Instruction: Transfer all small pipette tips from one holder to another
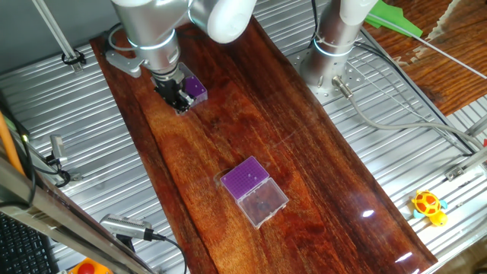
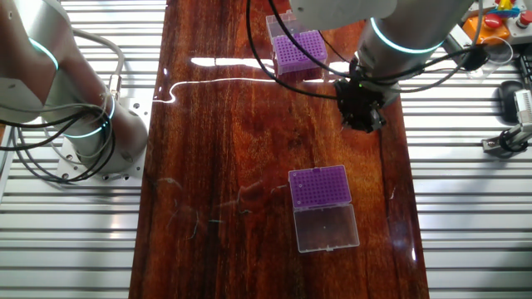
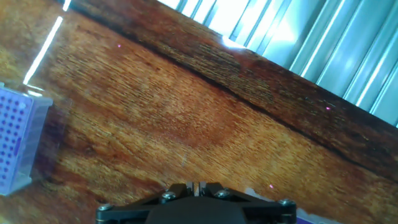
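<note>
1. Hand view shows me the gripper (image 3: 196, 188) at the bottom edge of the frame, its two black fingers pressed together with no gap I can see and nothing visible between them
2. Below it in that view lies bare wooden board (image 3: 186, 118), with ribbed metal table (image 3: 323, 50) across the upper right
3. At the left edge of the hand view I see one purple tip holder (image 3: 15, 140), its grid of holes facing up; it stands apart from the fingers
4. From one fixed view, the gripper (image 1: 176, 100) hangs in the upper left of the frame, just beside a purple tip holder (image 1: 195, 88) that shows partly behind it; I cannot tell whether they touch
5. A second purple holder with a clear hinged lid (image 1: 254, 190) sits in the lower middle of that frame, lid lying open, well apart from the gripper
6. From the other fixed view, the gripper (image 2: 362, 116) is right of centre, between the far holder (image 2: 298, 51) at the top and the lidded holder (image 2: 321, 203) lower down
7. I cannot make out individual tips in any frame
8. A yellow toy (image 1: 429, 206) lies on the metal at the lower right
</note>
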Motion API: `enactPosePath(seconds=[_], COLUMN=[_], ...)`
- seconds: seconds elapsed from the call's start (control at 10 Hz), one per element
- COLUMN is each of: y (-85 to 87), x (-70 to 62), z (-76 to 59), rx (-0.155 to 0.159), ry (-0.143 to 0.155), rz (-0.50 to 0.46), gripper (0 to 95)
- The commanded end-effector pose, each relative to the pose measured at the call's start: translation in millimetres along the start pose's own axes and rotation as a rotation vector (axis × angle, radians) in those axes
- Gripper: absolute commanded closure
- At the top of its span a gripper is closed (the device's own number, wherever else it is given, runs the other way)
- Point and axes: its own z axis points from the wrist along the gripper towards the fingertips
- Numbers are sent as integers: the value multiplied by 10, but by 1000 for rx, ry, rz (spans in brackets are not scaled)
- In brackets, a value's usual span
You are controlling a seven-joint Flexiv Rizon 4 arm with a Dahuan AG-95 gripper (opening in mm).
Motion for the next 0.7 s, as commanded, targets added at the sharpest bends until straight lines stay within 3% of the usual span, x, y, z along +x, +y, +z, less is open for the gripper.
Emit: enactPosePath(seconds=[0.1,0.2,0.5,0.7], y=[211,520,1103,1272], x=[-204,-469,-895,-987], z=[24,1,-35,1], rx=[2,-2,4,18], ry=[-10,-14,-15,-5], rz=[28,93,189,204], gripper=[950,950,950,950])
